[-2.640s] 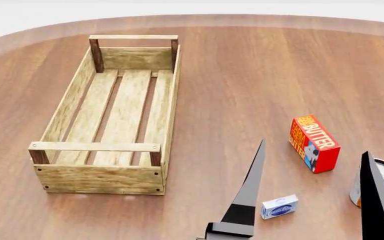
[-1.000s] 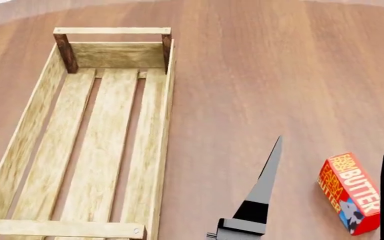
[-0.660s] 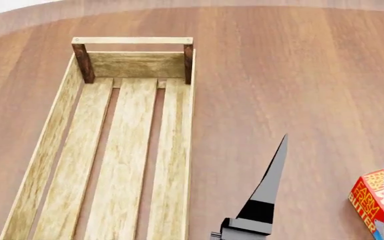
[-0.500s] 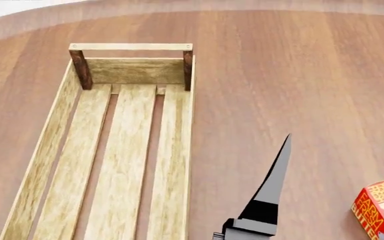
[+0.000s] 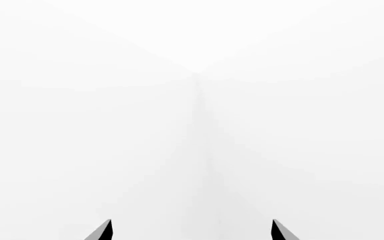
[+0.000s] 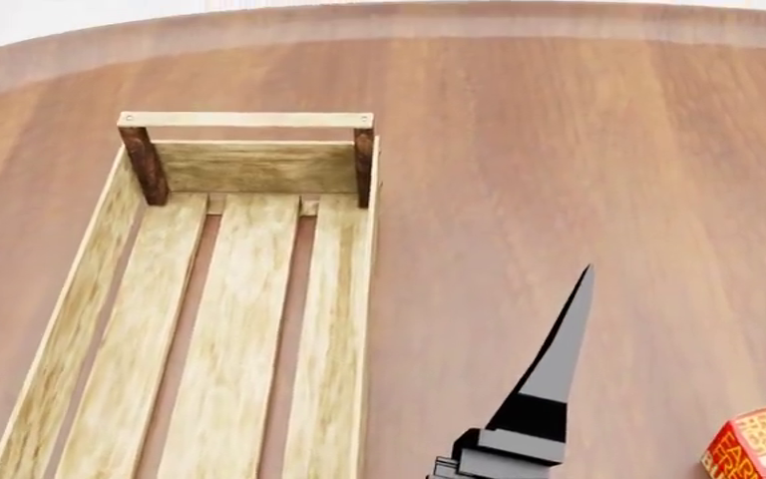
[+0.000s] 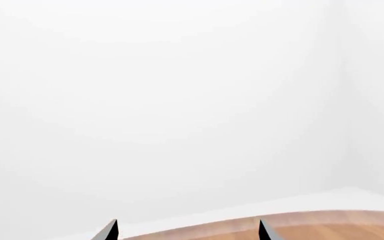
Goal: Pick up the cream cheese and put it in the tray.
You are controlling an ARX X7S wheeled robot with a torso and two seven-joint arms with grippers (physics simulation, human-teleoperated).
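Honestly, nothing's done yet. The tray sits empty, off to the left of the right gripper, which is spread wide and holds nothing. The cream cheese isn't in view, so both pickup and drop-off are left.

The tray and red-orange box run past the head view's lower edge.

We see the tray on the left side of the brown table. It is a long box made of light wood slats, with two dark brown posts at its far end and a pale bar across their tops. Nothing lies inside it. We cannot see the cream cheese.
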